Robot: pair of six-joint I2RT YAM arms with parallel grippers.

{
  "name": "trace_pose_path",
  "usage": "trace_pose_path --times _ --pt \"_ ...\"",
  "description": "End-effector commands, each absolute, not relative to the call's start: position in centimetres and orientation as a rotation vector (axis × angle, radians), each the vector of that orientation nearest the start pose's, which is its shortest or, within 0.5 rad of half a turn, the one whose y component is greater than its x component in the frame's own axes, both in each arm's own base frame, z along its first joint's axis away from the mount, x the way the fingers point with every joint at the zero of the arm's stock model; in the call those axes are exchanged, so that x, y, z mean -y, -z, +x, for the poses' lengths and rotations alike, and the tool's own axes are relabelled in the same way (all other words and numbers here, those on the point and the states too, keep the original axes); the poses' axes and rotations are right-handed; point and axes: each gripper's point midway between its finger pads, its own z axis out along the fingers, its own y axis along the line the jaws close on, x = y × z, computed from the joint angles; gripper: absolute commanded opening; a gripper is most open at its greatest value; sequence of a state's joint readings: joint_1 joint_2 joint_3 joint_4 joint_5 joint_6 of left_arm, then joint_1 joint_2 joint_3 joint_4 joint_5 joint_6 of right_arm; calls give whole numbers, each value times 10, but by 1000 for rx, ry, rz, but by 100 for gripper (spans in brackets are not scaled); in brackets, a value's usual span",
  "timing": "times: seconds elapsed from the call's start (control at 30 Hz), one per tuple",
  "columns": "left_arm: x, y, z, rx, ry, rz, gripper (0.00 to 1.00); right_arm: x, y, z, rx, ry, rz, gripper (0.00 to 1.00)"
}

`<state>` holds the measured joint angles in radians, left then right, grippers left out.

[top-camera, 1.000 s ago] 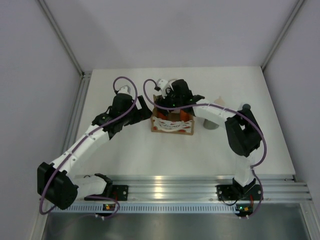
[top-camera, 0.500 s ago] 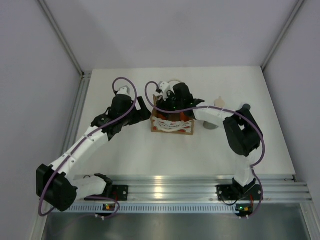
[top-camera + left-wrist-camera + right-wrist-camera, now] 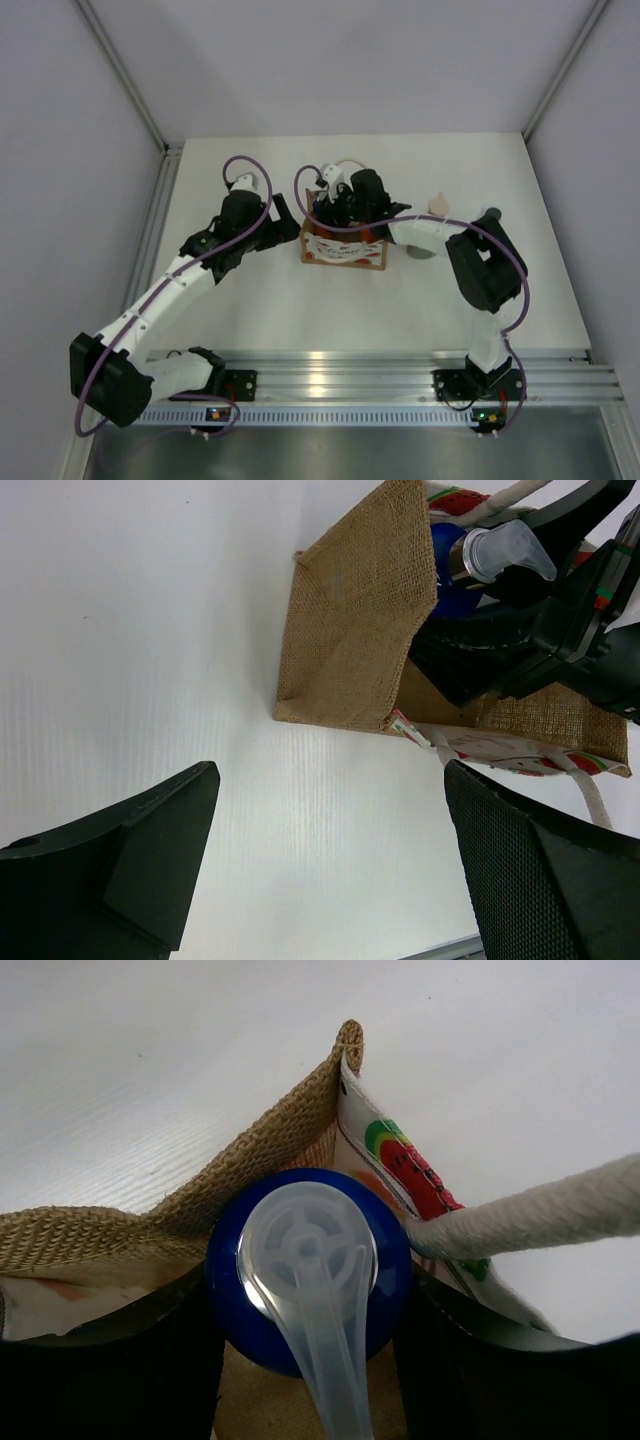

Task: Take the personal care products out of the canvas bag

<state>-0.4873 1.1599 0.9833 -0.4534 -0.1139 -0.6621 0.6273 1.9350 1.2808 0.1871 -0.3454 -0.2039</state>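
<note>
My left claw (image 3: 330, 780) is on the left, low over the white table (image 3: 150, 630). It is wide open and holds nothing. Its two black fingers (image 3: 150, 850) point at the side of the bag (image 3: 345, 630). They are near it but not touching.

The brown bag stands in the middle of the table with its top open. It has a red and white picture on the front and a white rope handle (image 3: 530, 1215).

My right claw (image 3: 305, 1330) reaches down into the top of the bag. It is closed snug on a blue bottle (image 3: 452, 580) with a metallic collar and a clear pump (image 3: 305, 1250). My dark fingers (image 3: 110, 1360) press on each side of its blue body. The bottle is inside the bag, in a corner, right by the handle.

To the right of the bag, a grey-green bottle (image 3: 421, 251) stands on the table. My right arm hides part of it.
</note>
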Motion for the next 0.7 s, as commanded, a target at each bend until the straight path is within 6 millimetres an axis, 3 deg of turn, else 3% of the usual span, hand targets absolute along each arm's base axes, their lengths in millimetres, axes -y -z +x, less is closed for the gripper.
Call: trace_pose_path --times 0.0,0.2,0.67 --pt "168 -209 307 -2176 525 -249 98 -368 -182 413 -1588 -659 -992 0" --pt "166 -211 306 -2165 524 -248 98 -368 -205 407 -1528 -668 -994 0" --pt "164 -213 305 -2161 515 -247 98 -361 -226 407 -1483 -672 -960 0"
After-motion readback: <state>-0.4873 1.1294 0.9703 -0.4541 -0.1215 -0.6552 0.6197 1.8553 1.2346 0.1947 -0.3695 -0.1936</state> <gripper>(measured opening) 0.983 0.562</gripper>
